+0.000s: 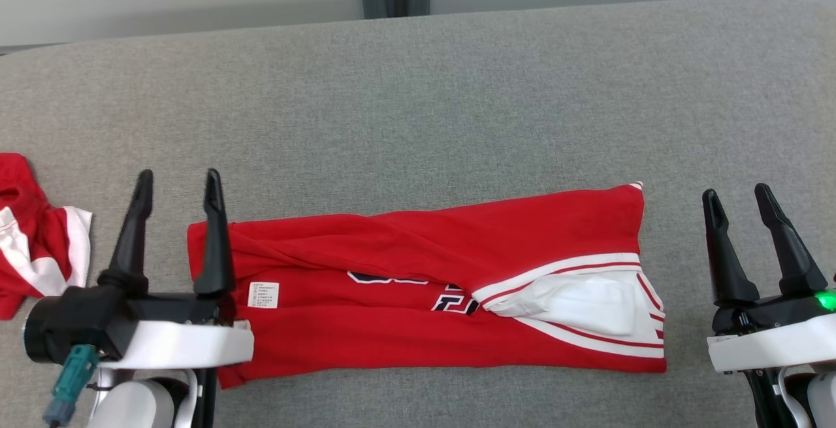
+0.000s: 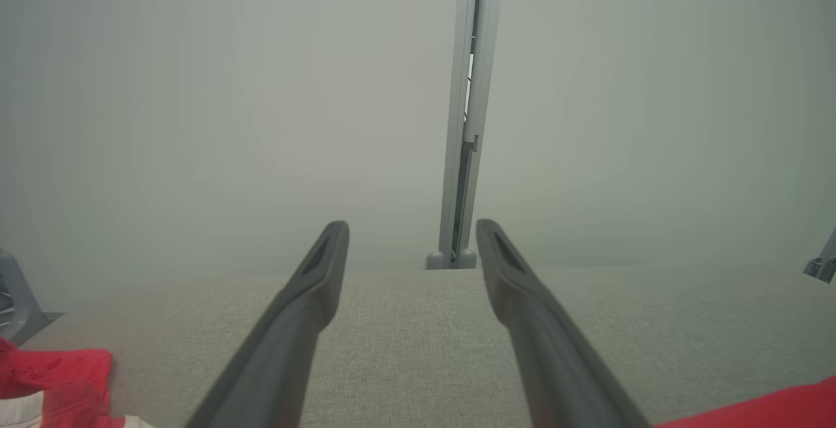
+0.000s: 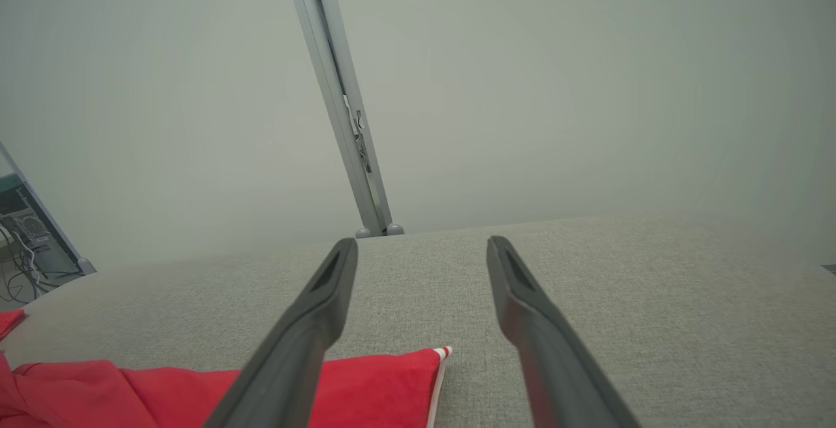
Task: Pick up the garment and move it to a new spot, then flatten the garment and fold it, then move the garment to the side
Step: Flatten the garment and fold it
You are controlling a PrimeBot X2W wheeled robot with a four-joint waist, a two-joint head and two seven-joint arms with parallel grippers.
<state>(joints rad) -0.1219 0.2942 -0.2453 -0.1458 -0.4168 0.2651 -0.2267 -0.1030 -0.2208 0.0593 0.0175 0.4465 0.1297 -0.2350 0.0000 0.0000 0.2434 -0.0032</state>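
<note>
Crumpled red-and-white cloth point(image 1: 32, 245) lies at the left edge of the grey surface point(image 1: 418, 88). Just beside it, toward the near edge, is the left gripper point(image 1: 178, 180): fingers spread apart, holding nothing. In the head view, one of its fingers overlaps the left end of the garment point(image 1: 405, 284); contact cannot be determined. The garment is red with white stripes and dark lettering. It lies folded into a long band along the near edge, with a white label point(image 1: 263, 295) facing up at its left end. Beyond the garment's right end, clear of the fabric, is the right gripper point(image 1: 737, 194): fingers spread apart, empty.
</note>
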